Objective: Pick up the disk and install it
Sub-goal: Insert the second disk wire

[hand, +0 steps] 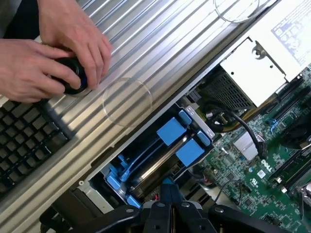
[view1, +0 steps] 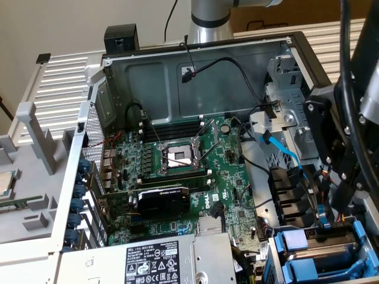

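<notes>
Blue-railed, the disk point(hand: 160, 155) sits edge-up in the drive cage point(hand: 197, 121) at the case's five o'clock corner in the exterior view, probably already slotted; the fingers point(hand: 171, 206), clenched together and grasping nothing, hover just beside it.

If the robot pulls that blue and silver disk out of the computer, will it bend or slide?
The disk looks like a metal slab, so it is probably stiff and heavy for its size. Its blue rails look like smooth plastic, so it may slide easily. It sits snug in its bay, so tipping seems unlikely.
</notes>
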You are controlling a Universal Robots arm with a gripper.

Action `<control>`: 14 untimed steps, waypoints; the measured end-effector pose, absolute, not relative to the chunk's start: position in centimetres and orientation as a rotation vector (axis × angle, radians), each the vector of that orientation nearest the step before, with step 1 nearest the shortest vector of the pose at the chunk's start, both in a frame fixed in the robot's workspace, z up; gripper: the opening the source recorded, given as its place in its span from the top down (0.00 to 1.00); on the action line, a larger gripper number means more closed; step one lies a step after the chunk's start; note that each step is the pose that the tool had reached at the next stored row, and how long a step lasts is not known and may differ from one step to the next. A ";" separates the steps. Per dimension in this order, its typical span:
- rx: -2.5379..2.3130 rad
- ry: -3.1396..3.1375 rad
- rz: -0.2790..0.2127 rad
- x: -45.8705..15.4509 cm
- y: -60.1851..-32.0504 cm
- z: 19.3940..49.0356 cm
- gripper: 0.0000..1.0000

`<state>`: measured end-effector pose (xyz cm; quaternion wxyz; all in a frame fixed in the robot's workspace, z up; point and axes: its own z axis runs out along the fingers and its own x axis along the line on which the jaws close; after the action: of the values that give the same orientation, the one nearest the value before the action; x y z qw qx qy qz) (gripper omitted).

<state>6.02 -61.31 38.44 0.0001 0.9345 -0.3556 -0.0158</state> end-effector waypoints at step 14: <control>3.050 -0.733 -0.049 6.0 -61.3 38.4 0.89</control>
<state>6.02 -61.31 38.42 0.0021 0.9722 -0.2335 -0.0157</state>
